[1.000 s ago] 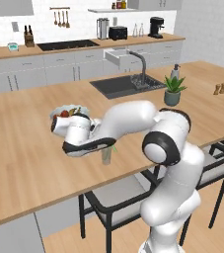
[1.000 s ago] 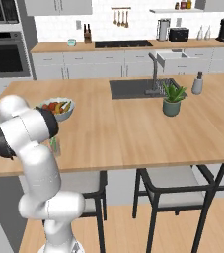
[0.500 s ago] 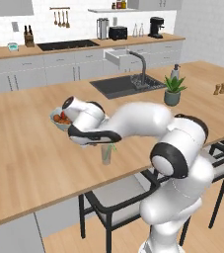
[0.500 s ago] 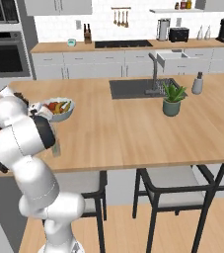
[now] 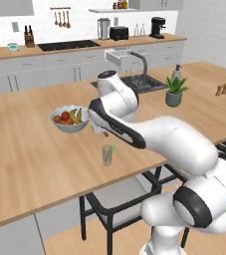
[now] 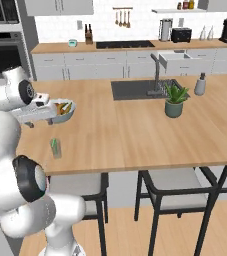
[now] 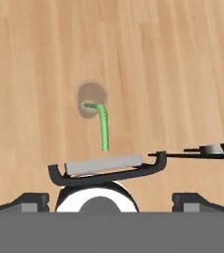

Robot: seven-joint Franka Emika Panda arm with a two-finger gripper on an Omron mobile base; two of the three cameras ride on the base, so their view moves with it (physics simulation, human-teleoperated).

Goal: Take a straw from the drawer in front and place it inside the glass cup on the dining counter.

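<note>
The glass cup (image 5: pixel 107 156) stands on the dining counter (image 5: pixel 35 164) near its front edge, with the light green straw (image 5: pixel 111 149) leaning inside it. From the right base view the glass cup (image 6: pixel 56 149) holds the straw (image 6: pixel 55 145) upright. My gripper (image 5: pixel 104 131) hangs open above and just behind the cup, beside the fruit bowl, holding nothing. Looking down in the hand view, the straw (image 7: pixel 102 126) rises out of the cup (image 7: pixel 91 101), and my fingertips (image 7: pixel 32 199) sit wide apart. The drawer (image 5: pixel 119 56) stands pulled out at the back counter.
A fruit bowl (image 5: pixel 69 119) sits left of the hand. The sink (image 5: pixel 139 82) with its faucet, a potted plant (image 5: pixel 174 91) and salt and pepper shakers (image 5: pixel 220 90) lie to the right. Black chairs (image 6: pixel 170 182) are tucked under the counter's front edge.
The hand has risen from the cup's rim and drawn away from the fruit bowl. The straw stays in the cup, free of the fingers.
</note>
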